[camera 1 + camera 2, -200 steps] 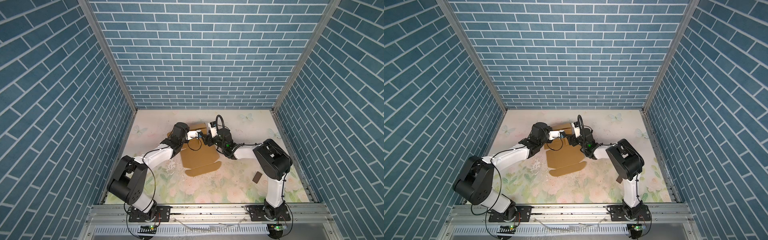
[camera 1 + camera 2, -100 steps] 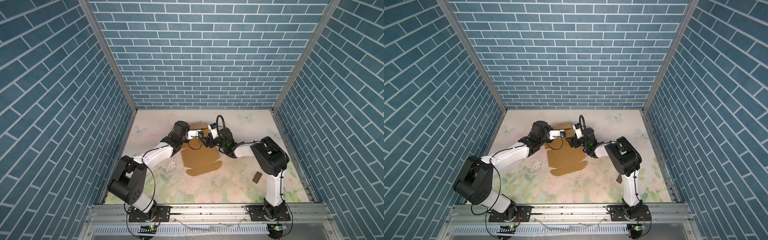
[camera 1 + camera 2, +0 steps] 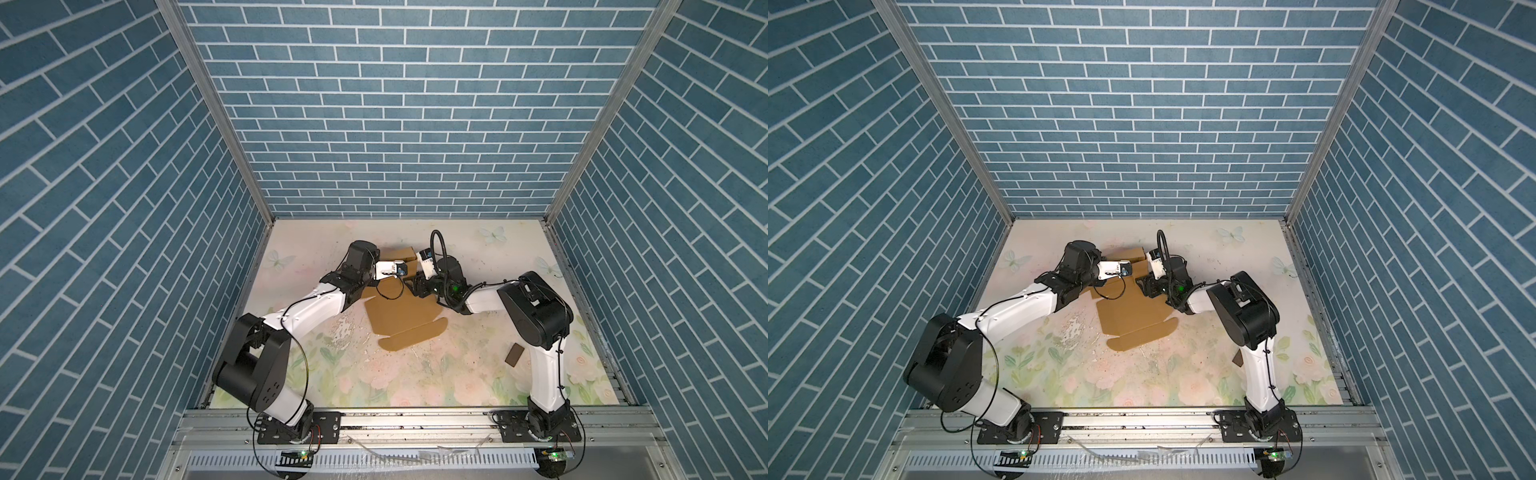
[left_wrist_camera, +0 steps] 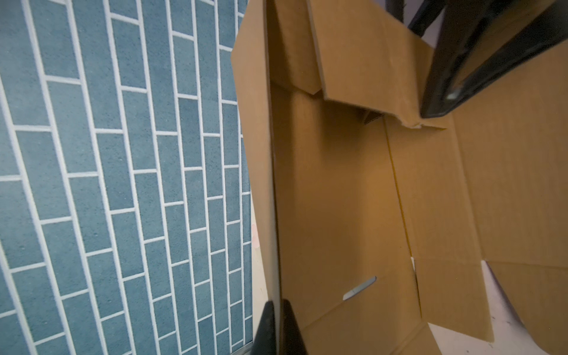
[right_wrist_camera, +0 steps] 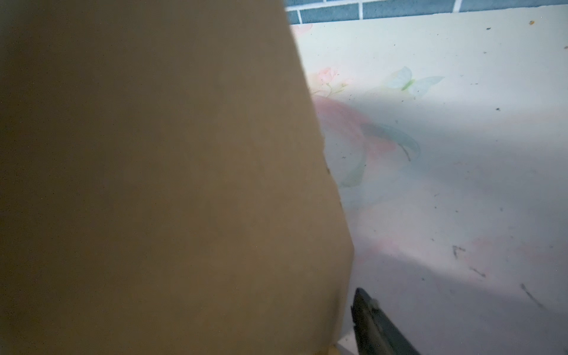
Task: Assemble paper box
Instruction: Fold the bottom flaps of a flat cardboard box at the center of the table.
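The floral table (image 3: 365, 374) fills the floor, and the paper box (image 3: 399, 309) lies mid-table toward the far side, between both arms, near flap flat, far wall raised. The left gripper (image 4: 276, 330) pinches that upright wall. The right gripper (image 3: 417, 286) is at the box's far right corner; spread or closed, I cannot tell. A small dark chip (image 3: 514, 354) sits near right, well apart.

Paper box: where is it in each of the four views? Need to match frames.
In a top view: paper box just below picture centre, partly folded, rounded flap toward the camera.
In a top view: same spot, slightly further left.
Left wrist: fills the right half, inside face showing.
Right wrist: blurred panel filling the left half.
Shared landmark: blue brick wall, in all four.
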You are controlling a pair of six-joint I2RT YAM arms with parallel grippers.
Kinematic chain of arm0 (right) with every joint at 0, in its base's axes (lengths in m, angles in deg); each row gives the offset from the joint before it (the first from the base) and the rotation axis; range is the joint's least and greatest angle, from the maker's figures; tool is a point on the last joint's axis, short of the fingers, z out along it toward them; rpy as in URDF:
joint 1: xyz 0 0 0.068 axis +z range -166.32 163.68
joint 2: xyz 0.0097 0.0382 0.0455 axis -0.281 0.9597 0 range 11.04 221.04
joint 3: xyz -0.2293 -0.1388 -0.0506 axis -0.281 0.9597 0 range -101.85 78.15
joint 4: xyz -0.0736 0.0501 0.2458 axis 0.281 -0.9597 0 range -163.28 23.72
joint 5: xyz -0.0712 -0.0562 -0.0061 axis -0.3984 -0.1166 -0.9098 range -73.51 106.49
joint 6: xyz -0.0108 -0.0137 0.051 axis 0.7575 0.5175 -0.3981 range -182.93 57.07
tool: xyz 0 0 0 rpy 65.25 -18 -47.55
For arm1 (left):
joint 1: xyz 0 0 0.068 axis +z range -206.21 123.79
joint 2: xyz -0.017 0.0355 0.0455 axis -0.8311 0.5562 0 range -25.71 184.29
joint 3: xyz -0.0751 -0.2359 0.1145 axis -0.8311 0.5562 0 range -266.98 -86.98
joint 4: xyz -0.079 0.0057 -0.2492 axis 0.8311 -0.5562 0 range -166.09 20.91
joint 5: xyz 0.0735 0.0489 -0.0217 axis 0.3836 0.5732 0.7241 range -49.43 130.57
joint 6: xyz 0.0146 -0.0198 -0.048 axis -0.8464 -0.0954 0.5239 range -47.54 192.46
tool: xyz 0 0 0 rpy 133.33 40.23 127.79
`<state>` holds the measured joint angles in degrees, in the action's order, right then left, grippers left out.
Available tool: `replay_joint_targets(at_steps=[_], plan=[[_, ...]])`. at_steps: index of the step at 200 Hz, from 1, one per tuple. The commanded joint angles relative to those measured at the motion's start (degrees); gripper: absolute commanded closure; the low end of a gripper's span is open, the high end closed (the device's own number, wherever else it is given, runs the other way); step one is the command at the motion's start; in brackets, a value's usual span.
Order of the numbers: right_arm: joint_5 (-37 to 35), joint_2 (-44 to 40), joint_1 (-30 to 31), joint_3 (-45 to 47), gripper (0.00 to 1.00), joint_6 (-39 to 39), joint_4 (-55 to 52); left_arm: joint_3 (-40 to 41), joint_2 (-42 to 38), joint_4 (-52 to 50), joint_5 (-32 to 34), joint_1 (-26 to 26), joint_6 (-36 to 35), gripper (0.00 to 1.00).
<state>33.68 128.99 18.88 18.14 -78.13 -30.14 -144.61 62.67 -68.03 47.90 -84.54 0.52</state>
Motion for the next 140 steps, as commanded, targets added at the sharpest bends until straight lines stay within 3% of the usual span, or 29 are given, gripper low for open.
replay_joint_targets(at_steps=[1, 45, 108, 140], plan=[[-3.8, -3.7, -0.5, -3.0, 0.41, -0.4, 1.8, 1.4, 0.3, -14.8, -7.7, -1.8, 0.4, 0.99], [-3.1, -5.4, -0.5, -1.6, 0.42, -0.6, 3.9, 1.4, 0.5, -13.9, -7.0, -1.9, 0.9, 0.99], [-3.4, -10.0, -1.7, 0.7, 0.24, 6.3, 2.3, -0.4, 1.1, -15.7, -7.4, -1.5, 2.2, 0.99], [-1.8, -10.8, -3.5, 2.9, 0.21, 5.9, 1.8, -1.2, 1.3, -17.5, -7.3, -1.7, 3.0, 0.99]])
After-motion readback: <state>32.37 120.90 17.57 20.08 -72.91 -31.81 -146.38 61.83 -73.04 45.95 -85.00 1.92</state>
